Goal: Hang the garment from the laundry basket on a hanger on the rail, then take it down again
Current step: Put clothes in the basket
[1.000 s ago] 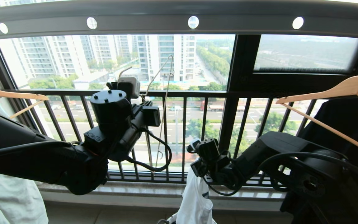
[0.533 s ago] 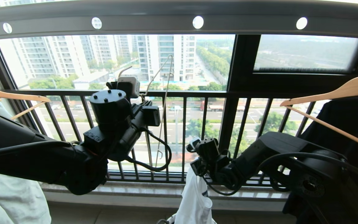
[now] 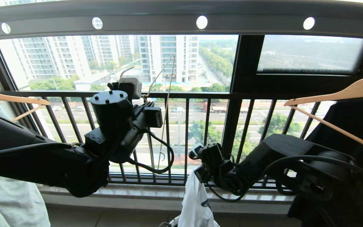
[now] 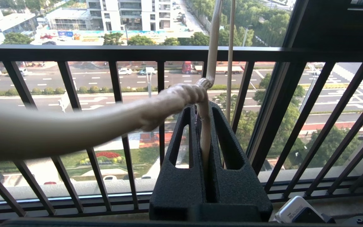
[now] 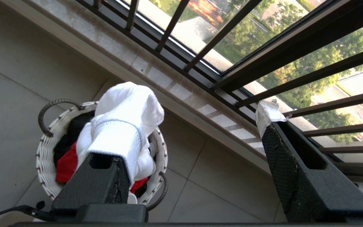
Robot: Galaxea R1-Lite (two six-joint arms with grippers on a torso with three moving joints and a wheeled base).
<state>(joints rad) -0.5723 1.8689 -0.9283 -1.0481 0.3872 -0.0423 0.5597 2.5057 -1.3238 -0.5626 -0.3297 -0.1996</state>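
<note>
right claw (image 5: pixel 197 148) spread over the tiled floor (image 5: pixel 11 104), left claw (image 4: pixel 204 126) pinching the hanger (image 4: pixel 213 47).

Balcony surroundings beyond the tool

A black barred window railing (image 3: pixel 200 97) crosses ahead of the tool, with a pale stone sill (image 3: pixel 137 194) below it. Wooden hangers (image 3: pixel 342 94) hang on either side, one carrying a black shirt (image 3: pixel 352 126). A red cloth (image 5: pixel 66 164) lies beneath the tool.
</note>
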